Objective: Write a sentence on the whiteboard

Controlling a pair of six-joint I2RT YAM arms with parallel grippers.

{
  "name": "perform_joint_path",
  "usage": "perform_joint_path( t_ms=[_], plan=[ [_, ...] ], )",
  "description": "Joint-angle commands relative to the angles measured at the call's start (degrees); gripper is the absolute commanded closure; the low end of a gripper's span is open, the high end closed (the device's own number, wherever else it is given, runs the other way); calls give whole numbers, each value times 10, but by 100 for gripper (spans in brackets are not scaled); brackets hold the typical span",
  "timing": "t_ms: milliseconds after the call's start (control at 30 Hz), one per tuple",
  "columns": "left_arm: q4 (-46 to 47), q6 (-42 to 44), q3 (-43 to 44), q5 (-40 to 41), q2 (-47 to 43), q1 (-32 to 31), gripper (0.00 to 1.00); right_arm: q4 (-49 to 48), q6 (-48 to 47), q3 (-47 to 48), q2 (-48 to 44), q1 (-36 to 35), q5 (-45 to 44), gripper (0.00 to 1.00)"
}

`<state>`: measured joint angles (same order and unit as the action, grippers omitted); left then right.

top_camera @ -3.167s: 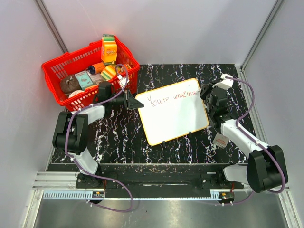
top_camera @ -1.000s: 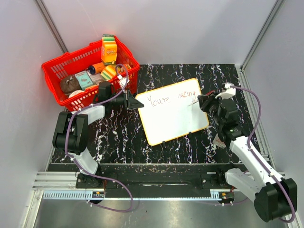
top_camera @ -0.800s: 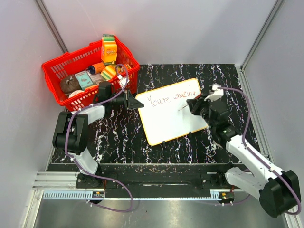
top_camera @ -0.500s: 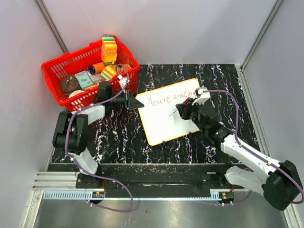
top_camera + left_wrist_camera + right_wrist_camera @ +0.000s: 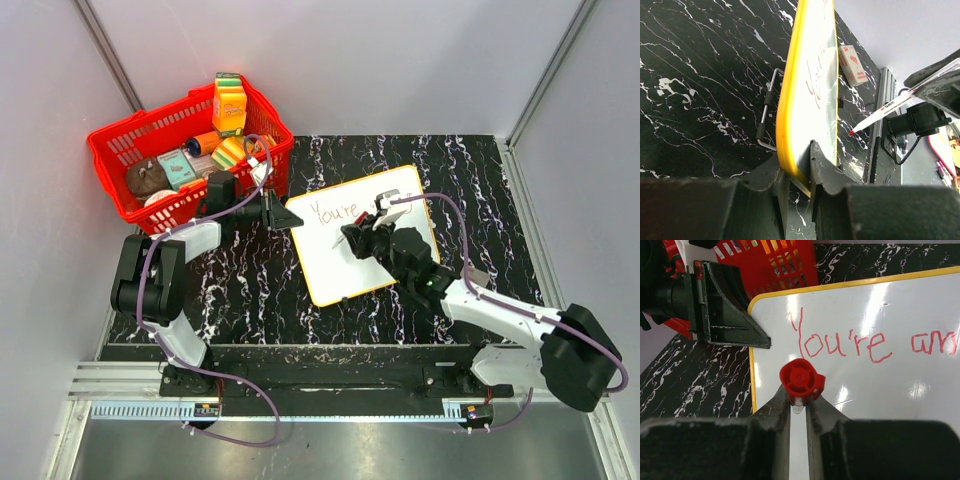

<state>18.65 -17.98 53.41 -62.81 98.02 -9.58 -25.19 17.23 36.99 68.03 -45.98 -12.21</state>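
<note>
The whiteboard [image 5: 325,265], white with an orange-yellow rim, lies tilted on wire feet in the middle of the black marbled table. My left gripper [image 5: 290,218] is shut on its left corner, and the rim [image 5: 785,100] sits between the jaws of the left gripper [image 5: 795,165]. The sentence [image 5: 840,345] in red marker reads "You're am" and runs out of the right wrist view. My right gripper [image 5: 358,243] hangs over the board below "You're" [image 5: 335,213], shut on a white marker with a red cap [image 5: 800,379]. The marker's red tip [image 5: 852,132] stands a little off the board's face.
A red basket [image 5: 120,150] full of groceries stands at the back left, just behind the left gripper. A small white box with red print [image 5: 852,62] lies on the table beyond the board. Grey walls close in on both sides.
My right arm has swung left with the marker, from the right end of the written line to below "You're". The left gripper and the board have not moved.
</note>
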Motion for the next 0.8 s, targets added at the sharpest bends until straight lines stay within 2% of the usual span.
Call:
perform_joint_path(
  t_ms=[0,767],
  plan=[
    [-40,121,-17,42,25,-32,100,-55,-21,33,22,-14,-19,100],
    [-38,120,-16,37,26,-32,100,-78,-12,37,84,-33,-48,100]
  ],
)
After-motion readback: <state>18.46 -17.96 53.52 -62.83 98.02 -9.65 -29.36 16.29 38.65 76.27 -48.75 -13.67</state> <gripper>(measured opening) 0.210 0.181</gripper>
